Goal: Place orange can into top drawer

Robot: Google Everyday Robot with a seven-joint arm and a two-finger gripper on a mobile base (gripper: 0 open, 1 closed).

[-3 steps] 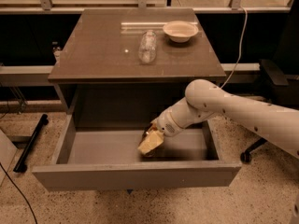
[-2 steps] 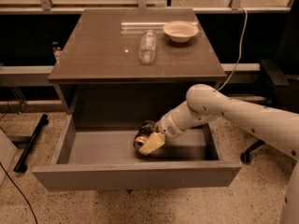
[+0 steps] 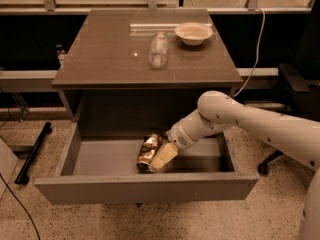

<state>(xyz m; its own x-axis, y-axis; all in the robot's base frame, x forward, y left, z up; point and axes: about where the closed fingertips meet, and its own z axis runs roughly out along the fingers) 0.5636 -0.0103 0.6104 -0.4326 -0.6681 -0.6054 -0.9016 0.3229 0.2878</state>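
Note:
The orange can [image 3: 148,152] is shiny, dented and gold-orange. It lies inside the open top drawer [image 3: 145,188], near the middle and close to the front panel. My gripper [image 3: 159,157] reaches down into the drawer from the right and is right against the can's right side. The white arm [image 3: 250,121] comes in from the right edge. The can's lower end shows just above the drawer's front panel.
On the grey cabinet top [image 3: 105,59] lie a clear plastic bottle [image 3: 157,49] and a cream bowl [image 3: 193,33]. A black chair base [image 3: 272,159] stands to the right of the drawer. A black bar [image 3: 32,151] lies on the floor at the left.
My gripper has opened fully in the drawer beside the can. The can now shows more fully on the gripper's left side, low by the drawer floor.

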